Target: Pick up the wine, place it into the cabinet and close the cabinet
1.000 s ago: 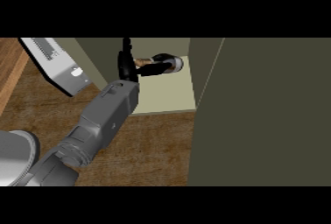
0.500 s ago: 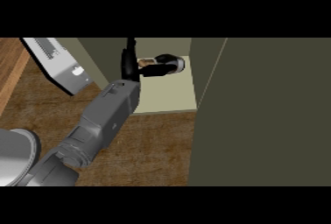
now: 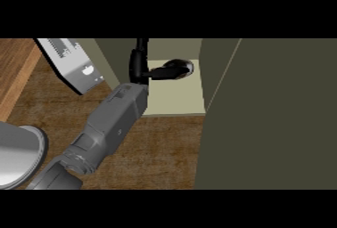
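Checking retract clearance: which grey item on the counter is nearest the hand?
The flat grey appliance at upper left, close beside the left hand at the cabinet; the round grey dish lies away at the lower-left edge.

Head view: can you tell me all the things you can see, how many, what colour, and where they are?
Wine bottle: one, dark, lying on its side on the cabinet shelf.
Cabinet: one, pale olive shelf at top centre.
Cabinet door: one, dark olive, open, filling the right side.
Counter: one, brown wood, below the shelf.
Grey appliance: one, silver-grey, upper left.
Grey round thing: one, grey, left edge; cannot tell what it is.
Forearm: one, grey, coming from the lower left up to the shelf.
Hand: one, black, at the bottle, inside the cabinet.
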You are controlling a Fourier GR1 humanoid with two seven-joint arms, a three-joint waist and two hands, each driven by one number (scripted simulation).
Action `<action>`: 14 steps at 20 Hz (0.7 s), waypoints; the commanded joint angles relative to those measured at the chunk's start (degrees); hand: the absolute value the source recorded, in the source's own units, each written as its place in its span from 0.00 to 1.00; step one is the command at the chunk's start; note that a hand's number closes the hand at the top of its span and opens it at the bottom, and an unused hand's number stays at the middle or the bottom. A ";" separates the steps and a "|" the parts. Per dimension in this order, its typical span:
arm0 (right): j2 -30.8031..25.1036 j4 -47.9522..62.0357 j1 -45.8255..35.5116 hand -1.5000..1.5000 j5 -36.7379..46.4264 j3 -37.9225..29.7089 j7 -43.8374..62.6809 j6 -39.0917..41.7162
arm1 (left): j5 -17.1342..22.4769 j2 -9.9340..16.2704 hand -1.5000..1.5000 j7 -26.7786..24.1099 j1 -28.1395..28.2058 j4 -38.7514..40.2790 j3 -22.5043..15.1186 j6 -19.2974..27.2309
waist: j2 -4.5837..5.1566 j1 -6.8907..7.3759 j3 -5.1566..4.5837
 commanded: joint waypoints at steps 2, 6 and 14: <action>-0.84 -10.61 2.58 0.00 -3.34 -0.31 3.96 -0.24 | -0.18 1.18 0.00 -0.35 3.56 -5.63 0.37 -3.12 | -0.53 1.28 0.01; -0.50 -10.34 1.16 0.00 -2.63 -0.54 5.62 -1.54 | -0.52 1.86 0.00 1.38 5.70 -11.41 0.17 -3.61 | -0.62 1.66 0.02; -1.33 -11.47 0.31 0.00 -1.39 0.52 7.69 -3.04 | -3.18 1.56 0.00 6.39 15.36 -28.14 -4.81 0.06 | -0.88 2.45 0.02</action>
